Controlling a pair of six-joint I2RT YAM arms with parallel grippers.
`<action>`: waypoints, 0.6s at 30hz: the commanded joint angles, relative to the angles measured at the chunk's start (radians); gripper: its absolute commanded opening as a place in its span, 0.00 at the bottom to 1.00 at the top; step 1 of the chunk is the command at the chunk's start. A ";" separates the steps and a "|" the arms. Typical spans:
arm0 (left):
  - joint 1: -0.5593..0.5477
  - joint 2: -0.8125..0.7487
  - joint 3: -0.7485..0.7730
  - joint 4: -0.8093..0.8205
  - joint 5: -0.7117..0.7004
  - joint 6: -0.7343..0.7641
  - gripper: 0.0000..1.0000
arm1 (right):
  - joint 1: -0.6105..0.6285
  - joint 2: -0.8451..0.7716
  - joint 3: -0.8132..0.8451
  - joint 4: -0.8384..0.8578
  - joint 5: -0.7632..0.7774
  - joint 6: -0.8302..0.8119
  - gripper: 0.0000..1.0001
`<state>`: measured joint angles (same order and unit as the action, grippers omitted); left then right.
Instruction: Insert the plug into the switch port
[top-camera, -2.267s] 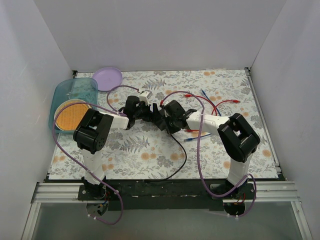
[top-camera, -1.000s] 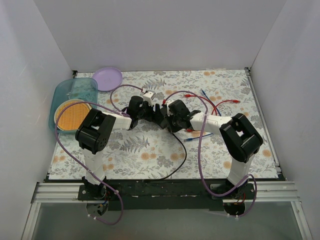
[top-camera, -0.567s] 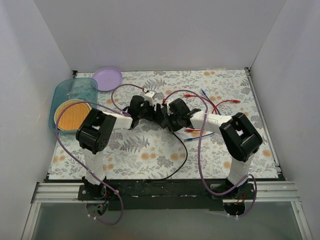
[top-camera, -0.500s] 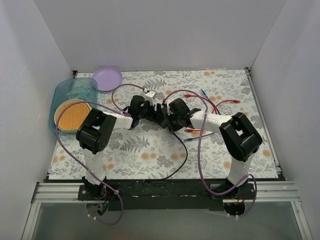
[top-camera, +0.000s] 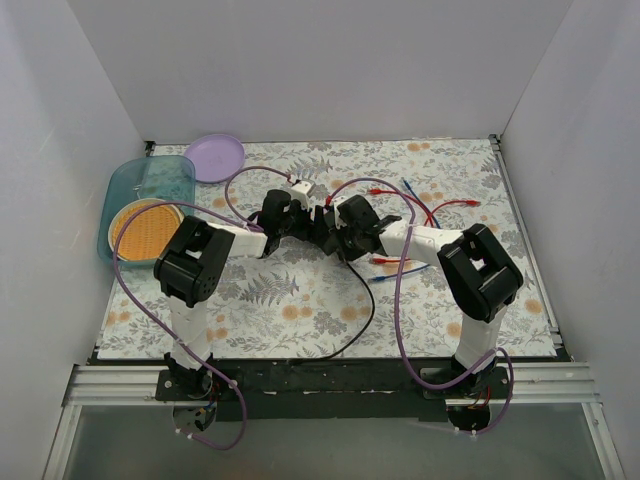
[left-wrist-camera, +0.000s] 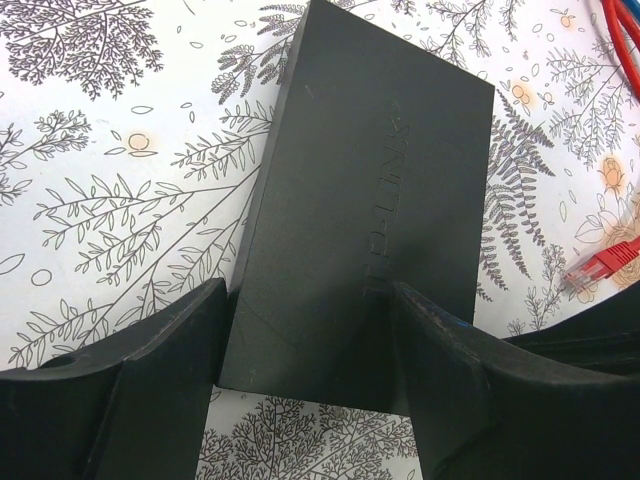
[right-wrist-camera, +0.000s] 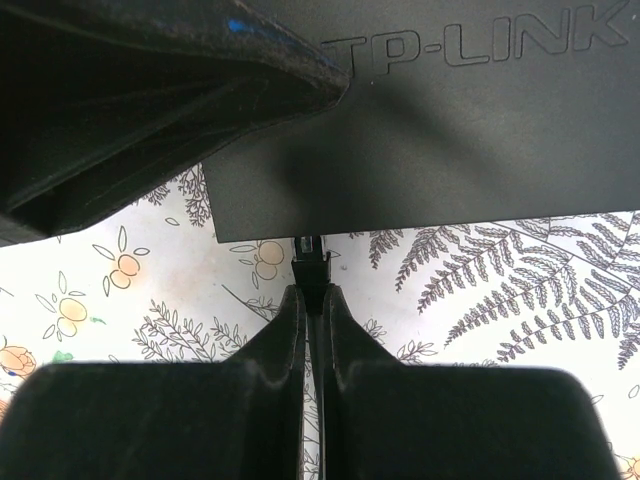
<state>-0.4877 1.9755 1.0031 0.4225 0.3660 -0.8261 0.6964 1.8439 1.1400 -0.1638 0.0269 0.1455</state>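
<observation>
Two tools share the insertion step: the left tool (left-wrist-camera: 308, 300) clamps the switch (left-wrist-camera: 370, 160) between its fingers; the right tool (right-wrist-camera: 312, 300) pinches the plug (right-wrist-camera: 308, 252), which meets the switch's edge just beyond its tips. Next, probably a release by both tools.

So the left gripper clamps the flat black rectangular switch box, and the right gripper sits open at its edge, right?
Not open: the right wrist view shows the right gripper shut on a thin dark plug at the switch box's edge. The rest holds.
</observation>
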 joint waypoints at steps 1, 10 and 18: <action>-0.138 0.056 -0.054 -0.211 0.208 -0.025 0.59 | -0.006 -0.040 0.107 0.517 0.019 0.019 0.01; -0.042 -0.029 -0.107 -0.168 0.079 -0.094 0.76 | -0.006 -0.116 -0.063 0.518 -0.021 0.042 0.09; -0.020 -0.056 -0.074 -0.215 -0.010 -0.105 0.80 | -0.005 -0.169 -0.161 0.509 -0.056 0.069 0.24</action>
<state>-0.4828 1.9350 0.9543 0.4187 0.3195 -0.8814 0.6937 1.7599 0.9691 0.0807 -0.0051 0.1848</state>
